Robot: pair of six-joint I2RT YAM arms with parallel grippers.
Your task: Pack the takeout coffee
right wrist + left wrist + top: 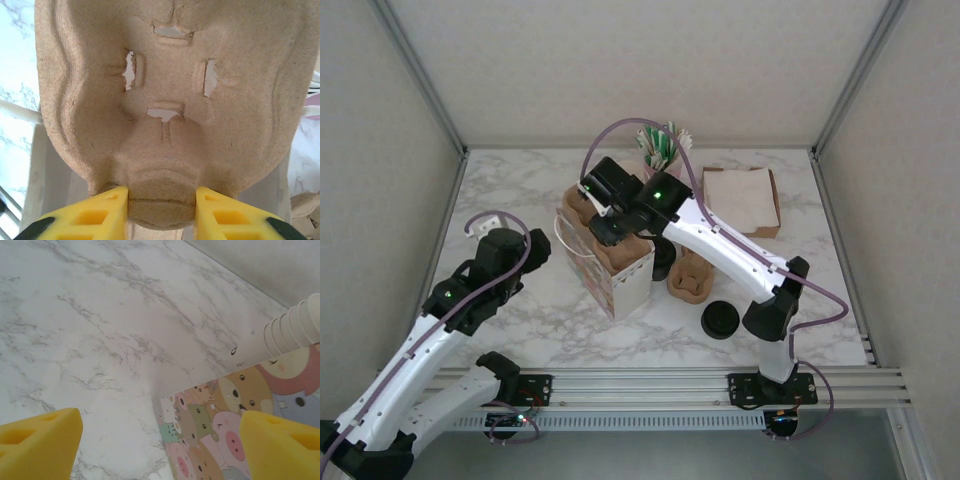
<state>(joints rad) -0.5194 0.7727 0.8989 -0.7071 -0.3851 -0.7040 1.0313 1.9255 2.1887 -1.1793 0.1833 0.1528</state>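
A brown pulp cup tray (165, 100) hangs over the open top of the cartoon-print paper bag (620, 280). My right gripper (161, 205) is shut on the ridge at the tray's middle, and it shows above the bag (605, 222). The takeout coffee (663, 262) is a dark, black-topped shape between the bag and a second tray, mostly hidden under the right arm. My left gripper (532, 250) stands left of the bag, jaws wide open (160, 450) with nothing between them. The bag's printed side (225, 440) lies just ahead of it.
A second pulp tray (688, 278) sits right of the bag, with a loose black lid (720, 320) in front of it. A brown box with napkins (742, 200) and a cup of straws (665, 148) stand at the back. A stack of cream cups (292, 327) lies beyond the bag.
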